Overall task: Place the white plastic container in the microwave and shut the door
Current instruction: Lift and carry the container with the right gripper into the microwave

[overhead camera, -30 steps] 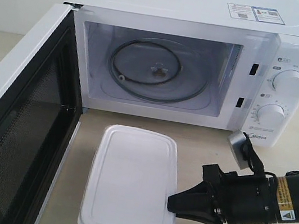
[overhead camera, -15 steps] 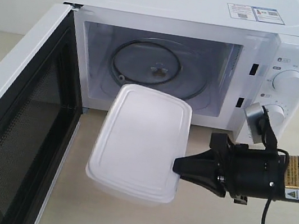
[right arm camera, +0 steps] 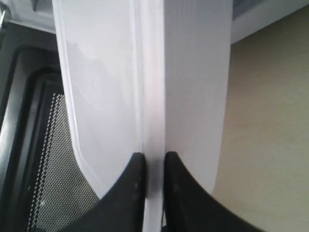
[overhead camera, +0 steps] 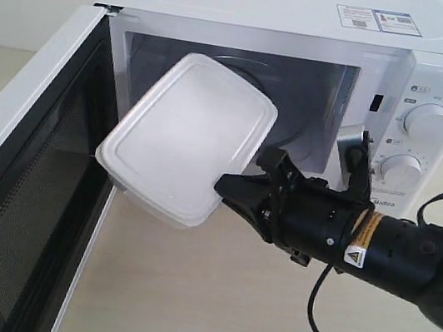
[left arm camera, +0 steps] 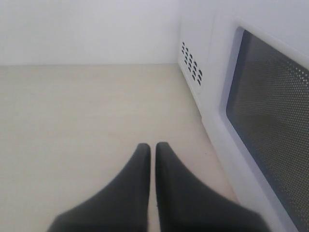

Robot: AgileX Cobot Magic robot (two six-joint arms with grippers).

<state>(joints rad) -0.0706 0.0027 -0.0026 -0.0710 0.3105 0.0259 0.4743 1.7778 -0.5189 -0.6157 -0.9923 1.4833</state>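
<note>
White plastic container (overhead camera: 183, 139) is hanging in the air, clear of the surface (overhead camera: 201, 297), just in front of the open mouth of the microwave (overhead camera: 313, 12) and towards the left side of that opening. It is tilting: its far right end is riding higher, and its near left end is dipping towards the door (overhead camera: 24, 185), which is standing swung wide open on the left. The lid is sitting on the box, facing up and towards the near side.

The right gripper (overhead camera: 222, 187) is reaching in from the right and gripping the container at its near right edge. In the right wrist view its fingers (right arm camera: 133, 188) are standing only a narrow gap apart, pinching the lid's rim between them, one tip on each side. The door's dark mesh window is showing past the container there.

The left gripper (left arm camera: 152, 150) is holding nothing. Its two fingers are lying pressed almost together, with just a thin slit between them, and bare surface is showing beyond them. It is sitting near the outer face of the door but apart from it.
</note>
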